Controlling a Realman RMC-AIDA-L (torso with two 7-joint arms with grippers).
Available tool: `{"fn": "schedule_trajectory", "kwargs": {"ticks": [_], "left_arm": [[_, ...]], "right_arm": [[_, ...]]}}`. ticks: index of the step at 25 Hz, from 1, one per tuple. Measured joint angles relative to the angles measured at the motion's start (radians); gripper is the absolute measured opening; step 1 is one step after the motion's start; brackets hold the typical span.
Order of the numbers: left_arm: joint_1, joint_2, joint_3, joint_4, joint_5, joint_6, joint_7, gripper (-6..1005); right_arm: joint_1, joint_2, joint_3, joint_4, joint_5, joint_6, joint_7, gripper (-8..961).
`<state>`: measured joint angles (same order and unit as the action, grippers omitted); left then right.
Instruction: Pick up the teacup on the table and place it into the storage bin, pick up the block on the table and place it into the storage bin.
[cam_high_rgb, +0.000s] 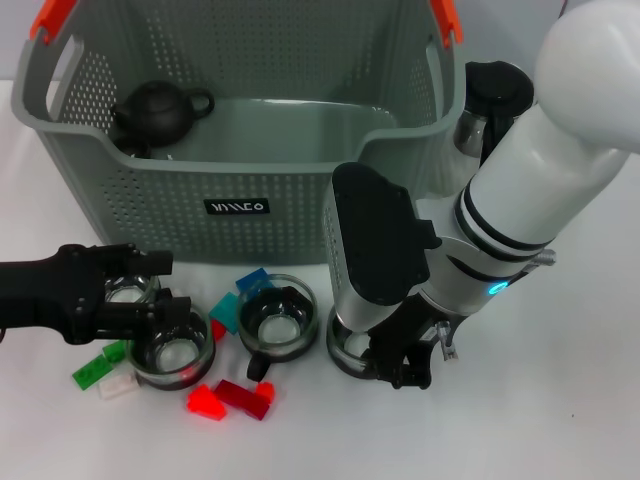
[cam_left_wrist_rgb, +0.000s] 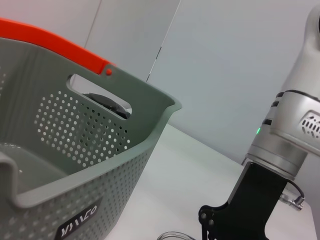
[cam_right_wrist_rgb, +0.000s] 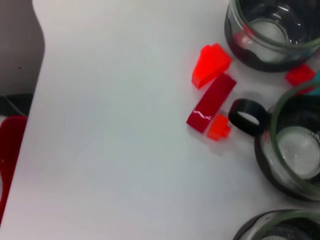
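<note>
The grey storage bin (cam_high_rgb: 240, 215) stands at the back, also shown in the left wrist view (cam_left_wrist_rgb: 75, 150), with a black teapot (cam_high_rgb: 160, 105) inside. Glass teacups stand in front of it: one (cam_high_rgb: 128, 290) below the spread fingers of my open left gripper (cam_high_rgb: 168, 285), one (cam_high_rgb: 172, 352) just beside it, one with a black handle (cam_high_rgb: 275, 320) in the middle, and one (cam_high_rgb: 348, 345) under my right gripper (cam_high_rgb: 400, 368). Blocks lie around them: bright red (cam_high_rgb: 205, 402) (cam_right_wrist_rgb: 210, 64), dark red (cam_high_rgb: 245, 397) (cam_right_wrist_rgb: 211, 102), green (cam_high_rgb: 95, 370), white (cam_high_rgb: 118, 385), teal (cam_high_rgb: 228, 312).
A glass pot with a black lid (cam_high_rgb: 490, 100) stands right of the bin, behind my white right arm (cam_high_rgb: 540, 170). Bare white table (cam_high_rgb: 560, 420) lies at the front right and spreads wide in the right wrist view (cam_right_wrist_rgb: 115, 130).
</note>
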<state>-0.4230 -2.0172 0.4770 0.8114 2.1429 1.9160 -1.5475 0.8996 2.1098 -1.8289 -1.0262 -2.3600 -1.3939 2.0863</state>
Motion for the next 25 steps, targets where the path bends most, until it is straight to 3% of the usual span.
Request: {"fn": "schedule_trajectory", "kwargs": {"ticks": [6, 12, 19, 25], "left_arm": [[0.000, 0.000, 0.000, 0.000, 0.000, -0.001, 0.001, 835], [0.000, 0.000, -0.003, 0.000, 0.000, -0.002, 0.001, 835], [0.001, 0.000, -0.049, 0.000, 0.000, -0.002, 0.007, 834], [-0.004, 0.004, -0.092, -0.014, -0.002, -0.003, 0.018, 834]], "right_arm": [[-0.005, -0.002, 0.009, -0.027, 0.005, -0.032, 0.003, 53], [-0.006, -0.005, 0.036, -0.070, 0.006, -0.083, 0.015, 53], [-0.007, -0.008, 0.216, -0.289, 0.083, -0.330, 0.016, 53], [0.011, -0.011, 0.388, -0.422, 0.164, -0.430, 0.017, 52]]}}
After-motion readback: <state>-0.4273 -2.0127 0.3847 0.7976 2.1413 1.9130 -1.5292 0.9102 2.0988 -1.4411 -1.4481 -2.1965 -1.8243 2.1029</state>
